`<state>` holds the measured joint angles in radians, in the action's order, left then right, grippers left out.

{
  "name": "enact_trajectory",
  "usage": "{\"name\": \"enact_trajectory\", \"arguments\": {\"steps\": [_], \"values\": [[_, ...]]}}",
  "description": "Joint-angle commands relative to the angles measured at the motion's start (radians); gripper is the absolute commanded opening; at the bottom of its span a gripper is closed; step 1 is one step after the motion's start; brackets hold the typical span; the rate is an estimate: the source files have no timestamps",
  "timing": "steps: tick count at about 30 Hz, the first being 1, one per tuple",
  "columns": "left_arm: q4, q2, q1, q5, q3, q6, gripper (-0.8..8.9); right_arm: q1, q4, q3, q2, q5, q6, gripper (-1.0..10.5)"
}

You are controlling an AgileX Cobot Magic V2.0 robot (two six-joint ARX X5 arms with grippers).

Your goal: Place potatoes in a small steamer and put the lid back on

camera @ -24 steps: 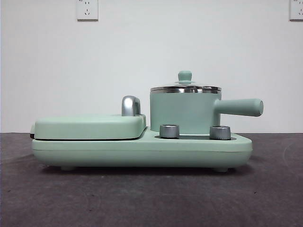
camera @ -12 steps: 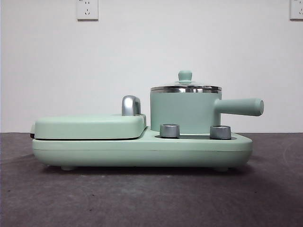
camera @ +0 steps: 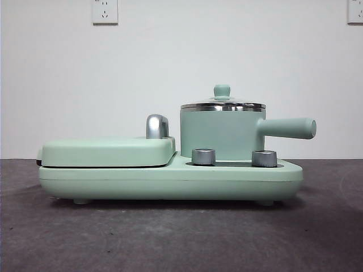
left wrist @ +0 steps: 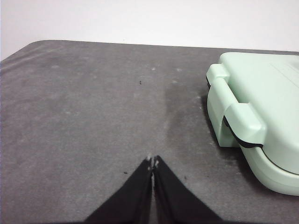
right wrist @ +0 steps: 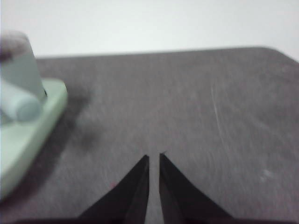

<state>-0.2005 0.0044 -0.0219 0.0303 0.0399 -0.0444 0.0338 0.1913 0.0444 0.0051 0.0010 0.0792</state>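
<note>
The left gripper (left wrist: 153, 162) hangs above bare grey table (left wrist: 84, 116) with its jaws pressed together and holding nothing; the hinged end of the mint-green cooker base (left wrist: 233, 126) lies just beside it. In the front view that base (camera: 170, 178) sits mid-table, its flat griddle cover (camera: 108, 151) on the left part with a steel handle (camera: 156, 126) behind it. On the right part stands the small steamer (camera: 221, 135) — upright, behind two steel knobs (camera: 203, 156), its side handle pointing toward the table's right edge. The lid (camera: 222, 104) sits on the steamer's rim. No potatoes are in view. The right gripper (right wrist: 154, 158) is over bare table near the right edge — jaws nearly together, a thin gap between them, gripping nothing.
</note>
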Motion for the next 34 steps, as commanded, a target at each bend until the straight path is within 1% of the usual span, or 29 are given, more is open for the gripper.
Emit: {"name": "enact_trajectory", "arguments": {"steps": [1,8,13,34], "values": [[-0.010,-0.001,0.002,0.003,-0.017,0.007,0.06,0.003,-0.011,-0.021,-0.002,0.008,-0.021,0.3],[-0.009,-0.001,0.002,0.003,-0.017,0.006,0.06,-0.005,-0.015,-0.033,-0.002,0.008,-0.049,0.3],[-0.009,-0.001,0.002,0.003,-0.017,0.007,0.06,-0.019,-0.015,-0.033,-0.002,0.007,-0.091,0.3],[-0.009,-0.001,0.002,0.003,-0.017,0.007,0.06,-0.018,-0.034,-0.033,-0.002,0.004,-0.091,0.3]]}}
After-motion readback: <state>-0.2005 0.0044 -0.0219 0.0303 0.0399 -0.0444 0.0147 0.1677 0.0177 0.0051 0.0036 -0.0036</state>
